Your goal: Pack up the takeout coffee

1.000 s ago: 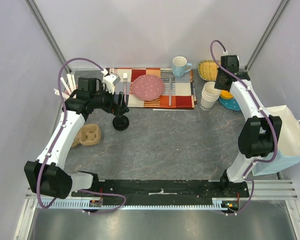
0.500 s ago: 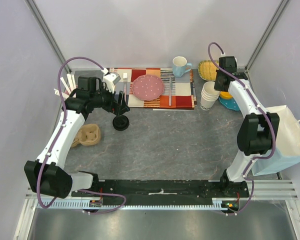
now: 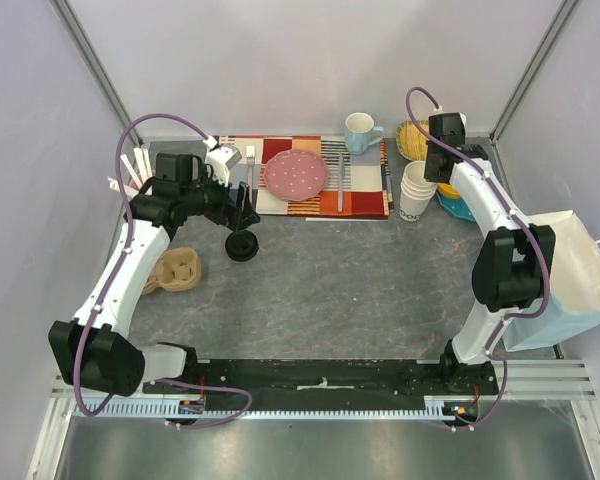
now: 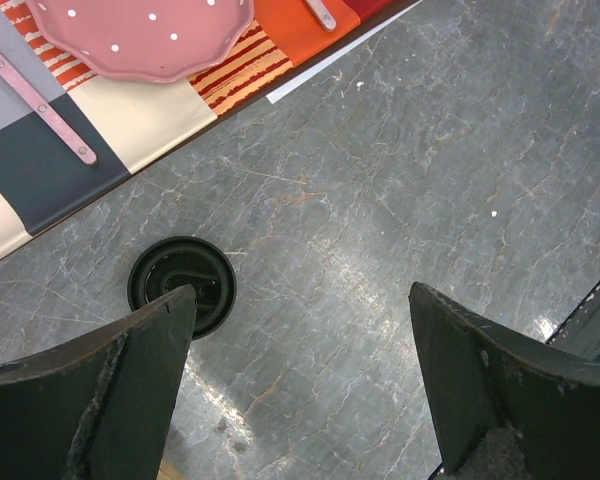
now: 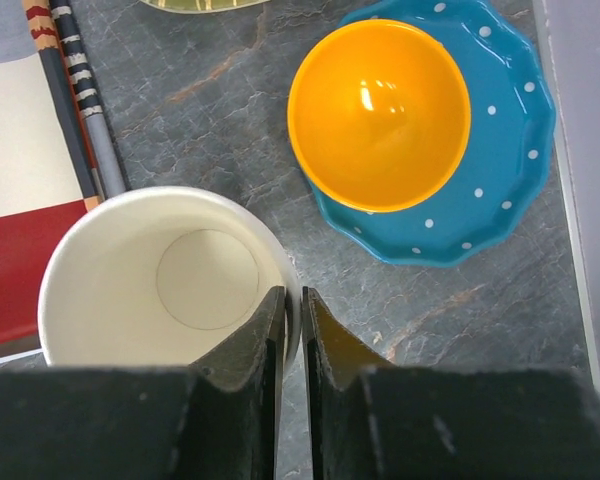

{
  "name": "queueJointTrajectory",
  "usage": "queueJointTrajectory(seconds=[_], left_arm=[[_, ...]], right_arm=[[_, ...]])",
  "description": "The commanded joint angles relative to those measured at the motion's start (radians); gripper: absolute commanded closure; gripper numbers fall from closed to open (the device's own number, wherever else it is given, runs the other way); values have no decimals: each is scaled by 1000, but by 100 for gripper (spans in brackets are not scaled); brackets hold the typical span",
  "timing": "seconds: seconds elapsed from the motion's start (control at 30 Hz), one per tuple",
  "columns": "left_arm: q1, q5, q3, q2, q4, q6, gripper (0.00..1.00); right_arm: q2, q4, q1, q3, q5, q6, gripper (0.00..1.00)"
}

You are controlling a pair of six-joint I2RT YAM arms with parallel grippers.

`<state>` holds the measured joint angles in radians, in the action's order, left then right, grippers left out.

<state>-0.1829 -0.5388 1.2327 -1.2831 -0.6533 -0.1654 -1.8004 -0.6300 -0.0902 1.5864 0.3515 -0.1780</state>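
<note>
A stack of cream paper cups [image 3: 417, 190] stands by the right end of the placemat. In the right wrist view the top cup [image 5: 150, 280] is open and empty. My right gripper [image 5: 292, 300] is closed on its right rim, with one finger inside the cup and one outside; it also shows in the top view [image 3: 436, 168]. The black lid [image 3: 242, 245] lies flat on the table in front of the placemat, and also shows in the left wrist view [image 4: 182, 285]. My left gripper [image 4: 300, 300] is open and empty well above the table and the lid.
The striped placemat [image 3: 365, 200] carries a pink plate [image 3: 296, 174], a fork and a knife. A light blue mug [image 3: 360, 131] and a yellow dish [image 3: 412, 138] stand at the back. An orange bowl [image 5: 380, 110] sits on a blue dotted plate [image 5: 510, 150]. A cardboard cup carrier [image 3: 175, 270] lies left and a bag [image 3: 580, 275] right.
The right wrist has shifted left towards the stack of cups. The left arm and the lid have not moved.
</note>
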Motion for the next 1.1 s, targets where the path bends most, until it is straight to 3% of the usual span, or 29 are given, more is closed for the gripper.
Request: queueJointTrajectory(seconds=[0.0,0.2,0.5,0.67,0.83,0.97,1.07], left_arm=[[-1,-44,33,1,24,6,7],[-4,-52,33,1,24,4,7],[-4,-55,31,2,24,-2,8],[-7,-53,33,-1,24,-3,8],[-9,-56,33,1,24,1,9],[-10,-59,33,-1,24,1,9],[-13,-64,34,-2,24,3,9]], right_arm=[[15,-8,-5,47,64,17,81],[19,-11,-5,49,78,23,70],[26,-10,-11,40,67,29,100],[50,-16,-23,41,61,60,100],[113,-16,-37,26,-60,77,100],[147,-45,-37,40,29,84,100],[151,-54,-37,53,3,104,100]])
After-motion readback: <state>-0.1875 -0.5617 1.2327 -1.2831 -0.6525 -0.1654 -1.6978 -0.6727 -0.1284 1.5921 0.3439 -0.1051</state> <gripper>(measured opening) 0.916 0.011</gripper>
